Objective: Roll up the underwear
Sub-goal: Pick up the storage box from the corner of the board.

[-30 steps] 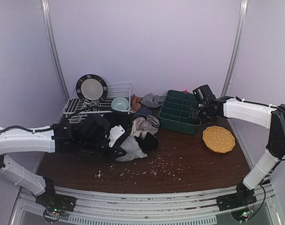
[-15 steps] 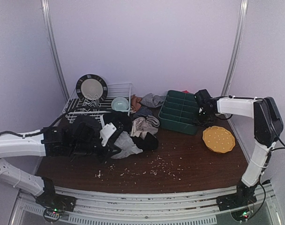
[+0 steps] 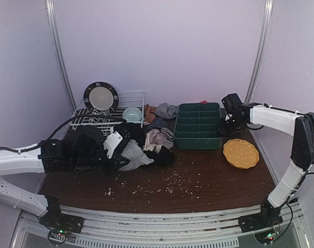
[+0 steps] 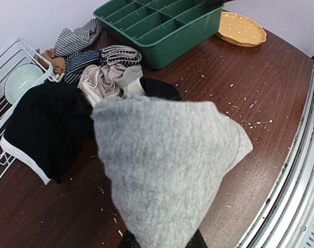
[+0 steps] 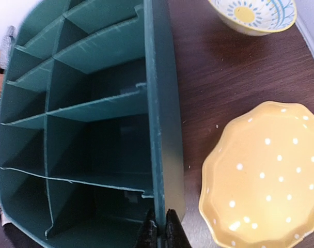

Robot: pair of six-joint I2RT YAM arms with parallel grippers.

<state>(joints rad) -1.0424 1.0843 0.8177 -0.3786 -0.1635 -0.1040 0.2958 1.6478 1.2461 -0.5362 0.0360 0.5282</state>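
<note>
While the right end effector [image 5: 158,227] pinches shut on the wall of the green divided tray [image 5: 162,103], the left end effector [image 3: 118,157] clamps the light grey underwear [image 4: 167,155]; the dish rack [image 3: 138,96] holds a mint bowl [image 3: 131,114].

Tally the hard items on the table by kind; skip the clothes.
2 plates: black-rimmed plate, yellow plate
2 bowls: mint bowl, patterned bowl
1 wire rack
1 green tray
Total: 6

Left arm [image 3: 17,160] low, reaching inward; left gripper [image 3: 120,154] clamped on grey underwear [image 4: 167,165]. Right arm [image 3: 273,118] extended; right gripper [image 5: 158,231] pinching green tray [image 5: 162,103] wall.
</note>
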